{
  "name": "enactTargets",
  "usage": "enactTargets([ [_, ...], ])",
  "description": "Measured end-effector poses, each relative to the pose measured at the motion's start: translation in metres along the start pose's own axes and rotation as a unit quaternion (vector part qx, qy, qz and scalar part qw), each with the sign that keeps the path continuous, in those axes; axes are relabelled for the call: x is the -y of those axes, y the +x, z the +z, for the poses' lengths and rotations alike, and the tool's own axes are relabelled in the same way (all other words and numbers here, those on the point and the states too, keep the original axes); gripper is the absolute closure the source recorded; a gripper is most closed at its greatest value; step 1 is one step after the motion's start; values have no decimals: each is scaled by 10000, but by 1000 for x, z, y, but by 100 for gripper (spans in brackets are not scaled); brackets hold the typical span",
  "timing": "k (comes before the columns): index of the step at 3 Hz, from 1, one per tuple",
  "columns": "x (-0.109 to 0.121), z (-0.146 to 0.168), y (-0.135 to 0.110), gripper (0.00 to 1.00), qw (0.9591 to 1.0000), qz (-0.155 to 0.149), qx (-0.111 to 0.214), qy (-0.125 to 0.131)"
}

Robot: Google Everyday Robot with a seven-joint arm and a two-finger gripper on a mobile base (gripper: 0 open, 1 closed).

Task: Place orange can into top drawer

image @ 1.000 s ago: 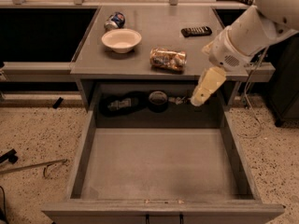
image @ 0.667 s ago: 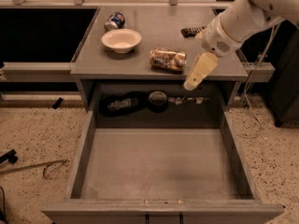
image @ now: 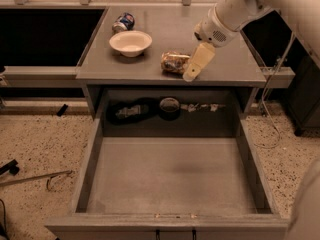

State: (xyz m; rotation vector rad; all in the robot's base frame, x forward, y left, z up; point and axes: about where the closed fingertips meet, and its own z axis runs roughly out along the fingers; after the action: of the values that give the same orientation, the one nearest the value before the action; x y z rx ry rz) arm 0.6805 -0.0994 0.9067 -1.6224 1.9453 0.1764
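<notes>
End effector (image: 191, 73), cream-coloured and angled down from the arm at the upper right, sits at the right end of the orange can (image: 174, 62), touching it or just beside it; it is open, and it does not appear to have hold of anything. The orange can lies on its side on the desk (image: 160, 24), close to the front edge and a little right of centre. To its left stands a white bowl (image: 130, 41), and near the back-left corner lies a blue-and-white can (image: 123, 22). Below the front edge the top drawer (image: 89, 170) is pulled fully out, its flat bottom bare.

Likely hazards: a can lying on its side can roll, so a contact that pushes rather than grips might send it towards the front edge and over it, or leftward against the bowl. A hold taken too near the can's end might slip during the lift.

Obscured: the can's right end lies behind the end effector, so contact cannot be confirmed. The arm is cut off at the upper right. Dark items (image: 134, 112) in the recess behind the drawer cannot be identified.
</notes>
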Motion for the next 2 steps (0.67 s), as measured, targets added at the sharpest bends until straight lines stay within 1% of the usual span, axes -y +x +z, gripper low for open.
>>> enactTargets([
  [1, 13, 24, -1, 0, 9998, 78, -85, -142],
  [2, 21, 43, 5, 0, 9992, 263, -149, -274],
])
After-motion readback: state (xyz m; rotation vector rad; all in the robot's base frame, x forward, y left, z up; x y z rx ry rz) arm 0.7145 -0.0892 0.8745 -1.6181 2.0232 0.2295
